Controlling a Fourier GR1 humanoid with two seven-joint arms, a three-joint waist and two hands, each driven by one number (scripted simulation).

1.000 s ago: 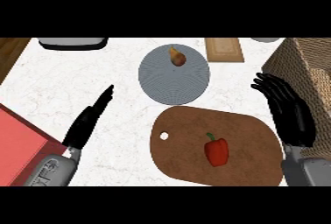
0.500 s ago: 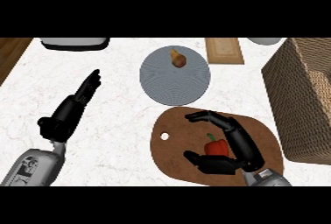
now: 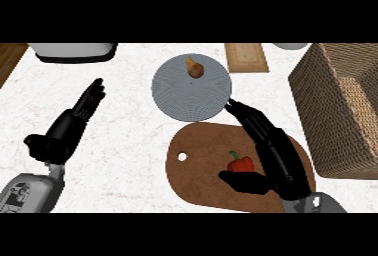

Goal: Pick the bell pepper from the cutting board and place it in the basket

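No readable text, labels, brands or numbers anywhere; marks on the left grey forearm (image 3: 26, 192) too blurred to read.

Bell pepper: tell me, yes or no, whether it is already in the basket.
No. The bell pepper lies on the cutting board, beside the right hand, while the basket stands apart at the right.

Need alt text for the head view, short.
The right hand lies open over a brown cutting board, thumb beside a red bell pepper. A wicker basket stands right, a grey plate behind; the left hand rests open at left.
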